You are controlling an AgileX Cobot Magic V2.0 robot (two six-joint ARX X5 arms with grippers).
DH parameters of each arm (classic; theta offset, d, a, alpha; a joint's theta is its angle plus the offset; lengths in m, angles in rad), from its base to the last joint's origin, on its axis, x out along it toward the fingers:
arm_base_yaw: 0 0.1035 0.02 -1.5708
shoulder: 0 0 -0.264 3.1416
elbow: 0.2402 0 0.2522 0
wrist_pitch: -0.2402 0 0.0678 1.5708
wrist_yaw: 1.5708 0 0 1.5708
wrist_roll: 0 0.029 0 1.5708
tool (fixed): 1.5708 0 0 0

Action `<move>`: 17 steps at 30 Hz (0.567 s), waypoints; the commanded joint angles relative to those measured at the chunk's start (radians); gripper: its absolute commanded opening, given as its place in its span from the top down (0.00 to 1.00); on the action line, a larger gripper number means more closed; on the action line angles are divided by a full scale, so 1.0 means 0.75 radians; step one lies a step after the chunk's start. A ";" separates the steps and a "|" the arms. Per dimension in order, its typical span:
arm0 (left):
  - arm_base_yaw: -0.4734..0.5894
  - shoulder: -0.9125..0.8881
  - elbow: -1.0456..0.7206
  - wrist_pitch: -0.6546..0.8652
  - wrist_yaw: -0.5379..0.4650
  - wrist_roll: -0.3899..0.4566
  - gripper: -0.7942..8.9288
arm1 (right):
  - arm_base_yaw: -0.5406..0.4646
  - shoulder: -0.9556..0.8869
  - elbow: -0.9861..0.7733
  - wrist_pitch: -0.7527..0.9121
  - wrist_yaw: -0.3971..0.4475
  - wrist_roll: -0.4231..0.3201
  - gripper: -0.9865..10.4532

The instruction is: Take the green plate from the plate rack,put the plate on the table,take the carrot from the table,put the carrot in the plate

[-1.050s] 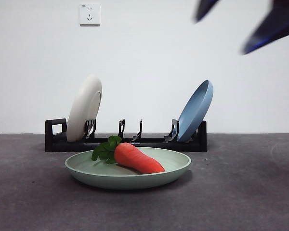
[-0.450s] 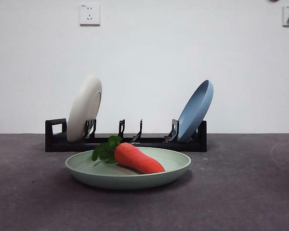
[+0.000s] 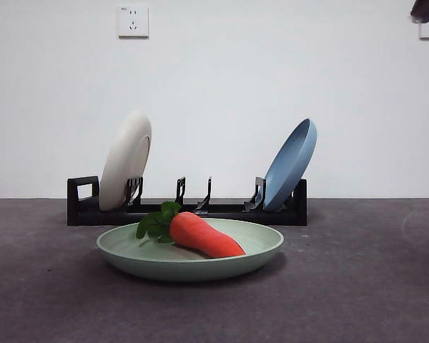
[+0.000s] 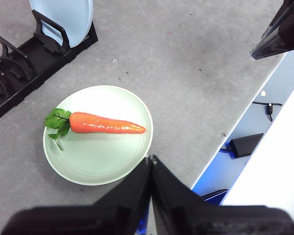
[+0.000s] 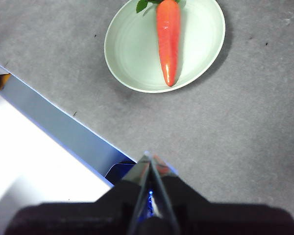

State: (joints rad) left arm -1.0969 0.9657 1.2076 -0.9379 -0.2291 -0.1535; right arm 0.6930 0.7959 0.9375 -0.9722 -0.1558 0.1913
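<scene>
The green plate (image 3: 189,259) lies flat on the table (image 3: 357,286) in front of the plate rack (image 3: 186,209). The carrot (image 3: 204,236) rests inside it, leaves to the left. The left wrist view looks down from high on the green plate (image 4: 98,147) and carrot (image 4: 107,123); my left gripper (image 4: 151,158) is shut, empty, well above them. In the right wrist view the green plate (image 5: 137,54) and carrot (image 5: 168,36) lie far below my right gripper (image 5: 148,155), also shut and empty. An arm's dark tip (image 3: 427,8) shows at the front view's top right corner.
A cream-white plate (image 3: 125,161) stands at the rack's left end and a blue plate (image 3: 291,164) leans at its right end; the middle slots hold nothing. The table's edge (image 4: 245,115) runs near the green plate, with a cable and black box on the floor beyond.
The blurred dark arm that filled the upper right of the front view has moved aside to the right; only a small tip stays at the corner. Plate, carrot and rack have not moved.
</scene>
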 commanded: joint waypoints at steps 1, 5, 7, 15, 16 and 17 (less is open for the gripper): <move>-0.004 -0.001 -0.006 0.002 -0.005 -0.006 0.92 | 0.003 -0.001 -0.007 0.007 0.003 0.002 0.91; -0.004 -0.001 -0.006 0.002 -0.006 -0.005 0.92 | 0.003 -0.001 -0.007 0.007 0.003 0.002 0.91; -0.004 -0.001 -0.006 0.012 -0.018 -0.004 0.92 | 0.003 -0.001 -0.007 0.007 0.003 0.002 0.91; 0.142 -0.082 -0.007 0.141 -0.107 0.140 0.92 | 0.003 -0.001 -0.007 0.007 0.003 0.002 0.91; 0.194 -0.103 -0.010 0.195 -0.103 0.160 0.92 | 0.003 -0.001 -0.007 0.007 0.003 0.002 0.91; 0.259 -0.132 -0.019 0.259 -0.089 0.185 0.92 | 0.003 -0.001 -0.007 0.007 0.003 0.002 0.91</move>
State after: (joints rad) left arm -0.9367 0.8841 1.2018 -0.7788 -0.2958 -0.0612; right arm 0.6930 0.7959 0.9375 -0.9722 -0.1558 0.1909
